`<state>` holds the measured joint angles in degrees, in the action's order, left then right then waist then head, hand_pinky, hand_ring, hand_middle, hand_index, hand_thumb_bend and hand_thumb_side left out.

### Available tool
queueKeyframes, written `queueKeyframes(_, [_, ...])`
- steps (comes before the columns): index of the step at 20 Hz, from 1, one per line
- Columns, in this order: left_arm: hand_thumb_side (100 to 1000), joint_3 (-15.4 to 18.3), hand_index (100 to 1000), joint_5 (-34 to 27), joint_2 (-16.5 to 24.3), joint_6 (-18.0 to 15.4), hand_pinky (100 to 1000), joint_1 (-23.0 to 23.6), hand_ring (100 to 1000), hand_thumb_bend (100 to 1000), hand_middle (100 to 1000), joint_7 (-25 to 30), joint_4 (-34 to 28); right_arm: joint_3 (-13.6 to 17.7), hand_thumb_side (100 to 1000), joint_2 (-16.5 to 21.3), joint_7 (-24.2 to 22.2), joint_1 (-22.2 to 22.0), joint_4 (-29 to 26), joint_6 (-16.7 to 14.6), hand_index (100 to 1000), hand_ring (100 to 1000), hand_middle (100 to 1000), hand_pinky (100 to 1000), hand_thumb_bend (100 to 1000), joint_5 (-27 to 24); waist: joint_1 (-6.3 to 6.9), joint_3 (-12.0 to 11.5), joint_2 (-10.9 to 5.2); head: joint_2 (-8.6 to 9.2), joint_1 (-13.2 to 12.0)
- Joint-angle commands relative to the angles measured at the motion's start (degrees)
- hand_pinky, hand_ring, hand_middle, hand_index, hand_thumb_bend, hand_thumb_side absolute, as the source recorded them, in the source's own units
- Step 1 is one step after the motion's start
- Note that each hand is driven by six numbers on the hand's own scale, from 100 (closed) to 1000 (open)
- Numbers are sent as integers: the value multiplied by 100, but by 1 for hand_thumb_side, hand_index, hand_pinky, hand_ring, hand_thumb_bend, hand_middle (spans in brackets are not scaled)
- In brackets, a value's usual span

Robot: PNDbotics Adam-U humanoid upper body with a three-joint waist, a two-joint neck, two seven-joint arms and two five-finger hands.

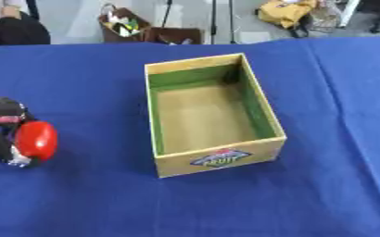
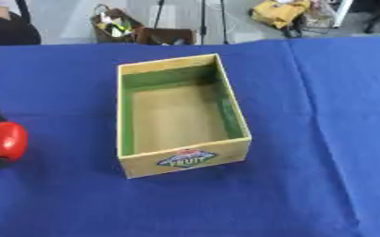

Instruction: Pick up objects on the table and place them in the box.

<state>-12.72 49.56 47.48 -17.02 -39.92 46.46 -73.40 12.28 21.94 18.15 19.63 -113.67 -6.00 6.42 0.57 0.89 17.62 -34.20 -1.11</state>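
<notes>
A round red object [image 1: 36, 140] sits in my left hand [image 1: 0, 139] at the left edge of the table, with the black fingers curled round it. It hangs just above the blue cloth, well left of the box. The open cardboard box [image 1: 218, 159] stands in the middle, green on its inner walls, a bare brown floor inside and a fruit logo on its near wall. Nothing lies in the box. My right hand shows in neither view.
A blue cloth [image 1: 307, 194] covers the whole table. Beyond the far edge stand a basket of small items [image 1: 124, 25], a brown box [image 1: 175, 34] and a yellow bag [image 1: 287, 11] on the floor.
</notes>
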Motion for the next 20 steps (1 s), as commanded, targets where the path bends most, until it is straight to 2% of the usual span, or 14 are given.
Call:
queueKeyframes(1, [710, 155, 539, -183, 139, -396, 132, -119, 396, 100, 327, 379, -120, 20, 831, 88, -7, 31, -92, 6, 752, 706, 627, 694, 100, -28, 3, -7, -99, 3, -11])
queueKeyframes(3, [731, 167, 527, -242, 136, -300, 100, -122, 369, 100, 306, 254, -119, 21, 830, 88, -7, 30, -92, 5, 752, 706, 627, 694, 100, -29, 3, -6, -100, 3, -15])
queueKeyframes(6, [728, 198, 528, -289, 122, -229, 100, -150, 355, 100, 297, 58, -178, 23, 830, 88, -5, 22, -92, 9, 752, 707, 627, 694, 100, -30, 4, -10, -104, 3, -13])
queueKeyframes(12, [686, 408, 522, -245, -100, -173, 100, -418, 322, 100, 277, -650, -768, 25, 828, 83, -8, -2, -92, 19, 752, 707, 627, 695, 100, -32, 9, -39, -135, -15, -7])
queueKeyframes(15, [688, 444, 513, -126, -543, -100, 100, -801, 307, 100, 266, -923, -1095, 16, 827, 74, -15, -18, -92, 23, 753, 707, 627, 695, 100, -41, 10, -72, -169, -45, -20])
queueKeyframes(16, [814, 438, 508, -41, -758, -59, 100, -975, 301, 100, 263, -976, -1158, 10, 826, 70, -21, -20, -92, 22, 753, 707, 627, 695, 100, -46, 9, -78, -182, -51, -32])
queueKeyframes(17, [697, 427, 507, 77, -995, -16, 100, -1155, 299, 100, 260, -1018, -1199, 6, 827, 66, -27, -23, -92, 21, 753, 707, 627, 695, 100, -51, 7, -83, -192, -56, -45])
queueKeyframes(20, [683, 375, 497, 521, -1833, 33, 100, -1667, 289, 100, 251, -1136, -1228, -3, 827, 45, -38, -20, -92, 18, 753, 707, 627, 695, 100, -69, -12, -73, -212, -62, -79])
